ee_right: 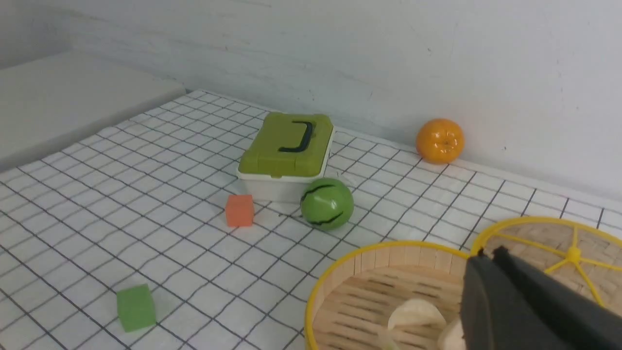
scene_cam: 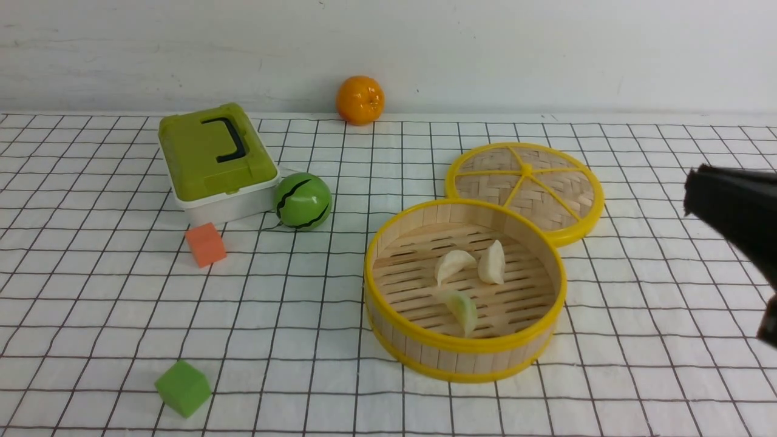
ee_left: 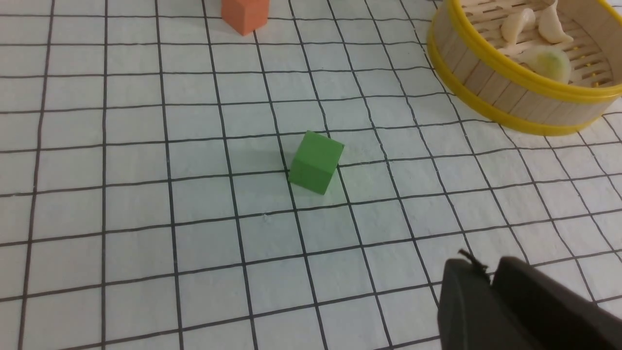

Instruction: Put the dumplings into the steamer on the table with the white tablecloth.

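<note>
3 dumplings [scene_cam: 454,265] lie in the steamer [scene_cam: 464,347].
Right gripper [ee_right: 487,253], jaws together and empty, hangs right of it; left gripper [ee_left: 488,273], jaws together, sits well apart.

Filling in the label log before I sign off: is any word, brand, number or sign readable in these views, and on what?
No text can be read in any view.
Green box: only a black handle, no lettering.
Orange, striped ball, orange cube, green cube, steamer, woven lid, dumplings: all unmarked.
Tablecloth: only a black grid.
</note>
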